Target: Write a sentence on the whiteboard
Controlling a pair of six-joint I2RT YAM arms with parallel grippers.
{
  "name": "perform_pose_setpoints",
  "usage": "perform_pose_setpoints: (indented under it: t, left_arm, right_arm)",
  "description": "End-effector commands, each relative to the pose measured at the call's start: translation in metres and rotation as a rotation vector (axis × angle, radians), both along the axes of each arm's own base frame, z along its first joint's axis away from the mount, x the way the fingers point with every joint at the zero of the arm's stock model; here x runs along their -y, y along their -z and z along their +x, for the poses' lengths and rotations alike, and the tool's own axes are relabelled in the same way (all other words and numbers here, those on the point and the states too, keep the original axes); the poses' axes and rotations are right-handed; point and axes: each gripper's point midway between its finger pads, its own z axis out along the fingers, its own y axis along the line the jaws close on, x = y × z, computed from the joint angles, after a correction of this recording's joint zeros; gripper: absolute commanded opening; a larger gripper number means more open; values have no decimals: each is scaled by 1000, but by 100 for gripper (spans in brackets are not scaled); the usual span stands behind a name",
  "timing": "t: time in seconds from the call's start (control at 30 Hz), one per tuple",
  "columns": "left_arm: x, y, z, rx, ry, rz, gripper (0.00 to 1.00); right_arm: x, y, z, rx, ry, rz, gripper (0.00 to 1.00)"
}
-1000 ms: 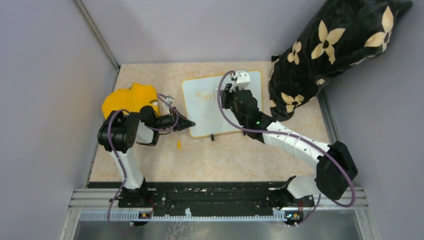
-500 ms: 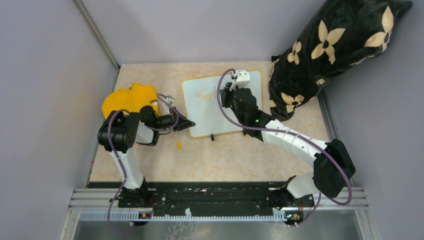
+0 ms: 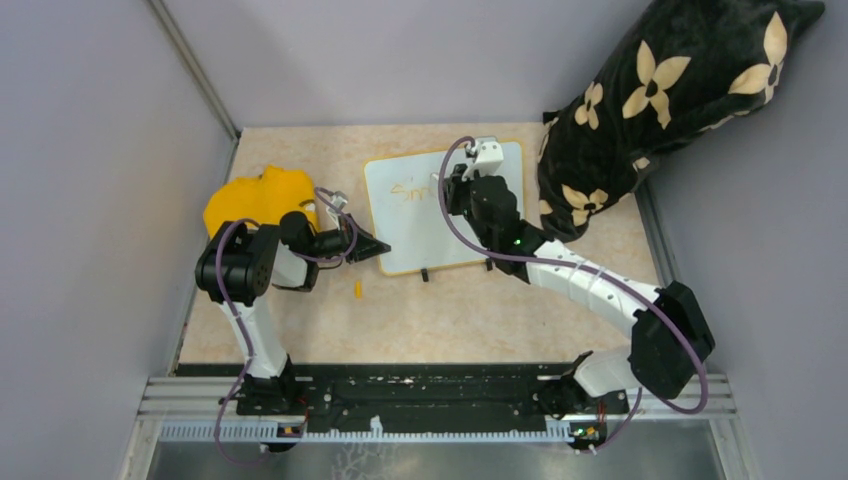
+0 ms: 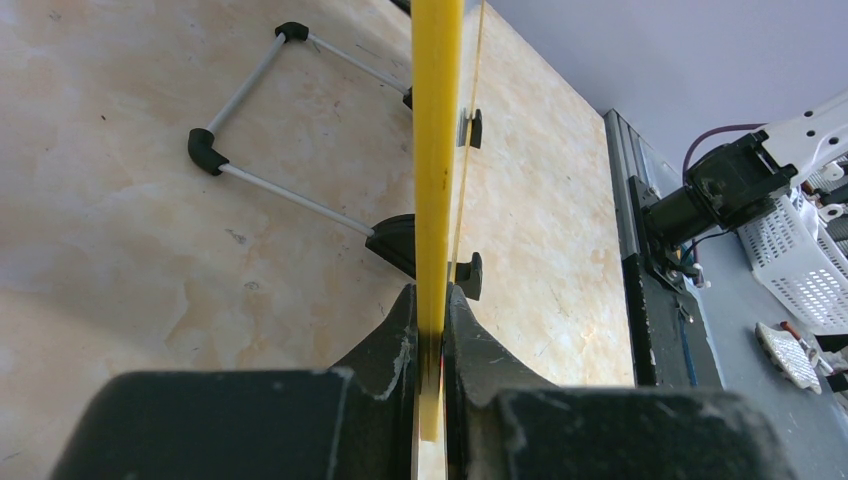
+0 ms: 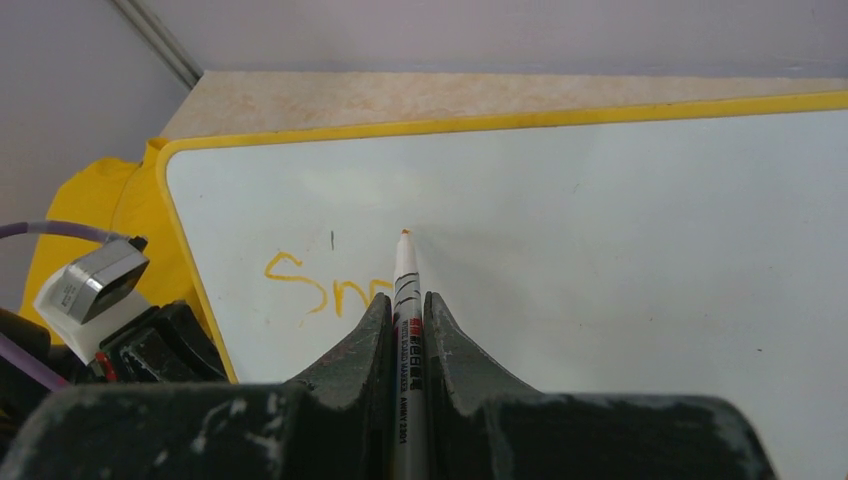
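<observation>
Between the fingers of your right gripper [image 5: 405, 305] the marker [image 5: 407, 285] is clamped tight. Its barrel runs straight out along the gripper's axis, and its orange tip is at the surface of the whiteboard [image 5: 620, 240]; these views don't let you confirm actual contact. Just left of that tip is the start of the sentence [image 5: 305, 282], an orange "Sm", with the barrel covering whatever follows.

Your next stroke, as I judge it, turns on 1 relation: the unwritten board lies to the right of the tip, along the board's long axis, so the line should run rightward, away from the left arm. Your left gripper [image 4: 430, 300] is closed on the board's yellow frame [image 4: 437, 150] at the near-left corner and braces it, which leaves the writing to the right arm.

The right wrist view gives you the letters and the tip, which the arm half hides from the top camera. The left wrist view shows the board only edge-on, with a wire stand [image 4: 295, 198] on the table [image 4: 150, 250]. Only the top camera shows 1 small orange piece [image 3: 357, 290] lying loose near the left gripper and the flowered cushion at the board's right; the yellow cloth [image 3: 255, 197] beyond the board's left edge shows in the right wrist view too.
</observation>
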Motion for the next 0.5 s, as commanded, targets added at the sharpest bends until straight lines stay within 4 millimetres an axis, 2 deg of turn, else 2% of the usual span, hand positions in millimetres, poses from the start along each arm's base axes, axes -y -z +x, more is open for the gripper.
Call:
perform_pose_setpoints:
  t: [0.0,0.17,0.47]
  left_arm:
    - [-2,13,3,-17,-22,21,0]
    - [-2,13,2,-18,-22,21,0]
    - [-2,13,3,-19,-23,21,0]
  right_arm:
    - [10,-42,-10,70,-6,100,0]
    - [14,-33,-16,52,-12,87,0]
    - [8,-8,-15,-8,-33,45,0]
